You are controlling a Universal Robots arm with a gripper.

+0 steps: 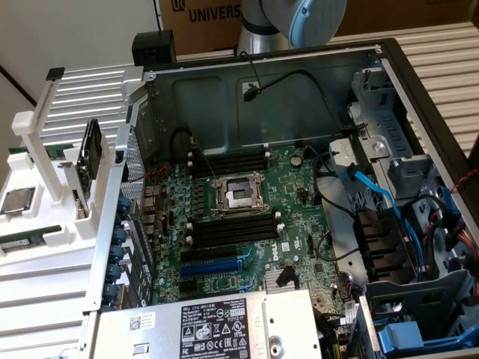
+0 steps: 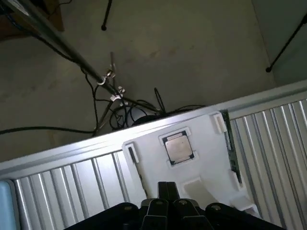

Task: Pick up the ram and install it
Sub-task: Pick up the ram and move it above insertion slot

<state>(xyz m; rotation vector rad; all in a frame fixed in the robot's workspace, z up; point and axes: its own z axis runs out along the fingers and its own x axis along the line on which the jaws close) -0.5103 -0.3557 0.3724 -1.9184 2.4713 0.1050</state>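
Note:
The ram [image 2: 232,146] is a thin green stick lying in a groove along one edge of the white holder [image 2: 201,163], beside the square silver processor [image 2: 179,147]. In the exterior view the ram [image 1: 30,241] shows as a green strip on the white holder [image 1: 45,217] at that view's left, outside the computer case. My gripper [image 2: 167,184] hovers above the holder, nearer the processor than the ram, touching neither. Its dark fingers stand together, shut, with nothing held. The black memory slots [image 1: 228,228] on the motherboard [image 1: 247,224] are bare.
The open case [image 1: 389,67] has metal walls around the motherboard, with the processor socket [image 1: 238,196] between two slot banks. Blue and black cables [image 1: 374,194] crowd the exterior view's right. A black part [image 1: 91,157] stands upright on the holder. The arm's base [image 1: 277,22] is behind the case.

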